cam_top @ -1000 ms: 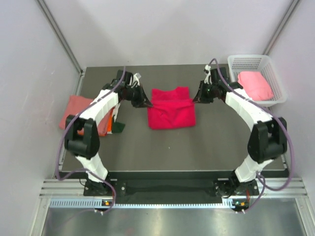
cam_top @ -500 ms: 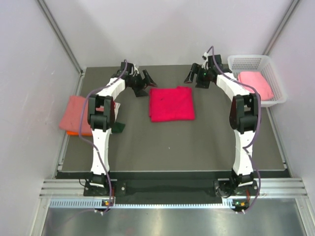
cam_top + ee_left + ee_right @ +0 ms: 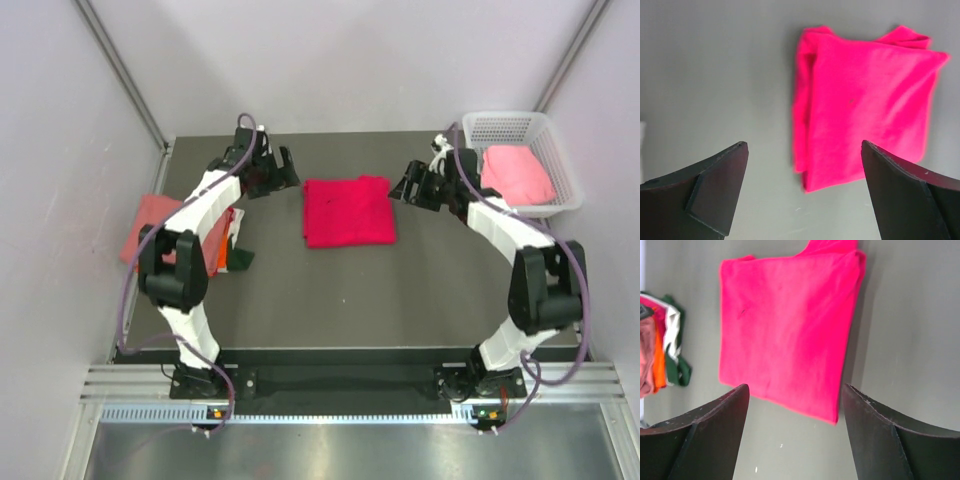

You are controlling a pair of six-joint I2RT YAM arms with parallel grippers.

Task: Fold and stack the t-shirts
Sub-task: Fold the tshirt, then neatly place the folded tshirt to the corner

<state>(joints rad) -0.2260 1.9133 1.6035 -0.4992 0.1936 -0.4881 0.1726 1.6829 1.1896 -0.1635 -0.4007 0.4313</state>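
I have the crimson-pink t-shirt (image 3: 348,211) lying folded into a flat rectangle on the dark table (image 3: 380,300), a little toward 12 o'clock from the middle. Its collar end points to 12 o'clock. Its layered edges show along the 9 o'clock side in the left wrist view.

The left gripper (image 3: 283,172) sits at the shirt's 10 o'clock, just beside the far left corner. Its fingers are spread wide and hold nothing, and the wrist camera looks between them onto the cloth. The right gripper (image 3: 410,186) sits at the shirt's 2 o'clock, near the right edge. Its fingers are likewise spread wide and empty. Both grippers are well above the table.

At the table's 9 o'clock edge lies the dusty salmon t-shirt (image 3: 150,225), partly over the rim. The orange t-shirt (image 3: 215,248) shows at its 3 o'clock side, partly behind the left arm. White and dark green cloth (image 3: 238,257) peeks out beside it.

In the corner at 2 o'clock stands the white mesh basket (image 3: 505,122), with the light pink t-shirt (image 3: 518,172) bundled inside it.
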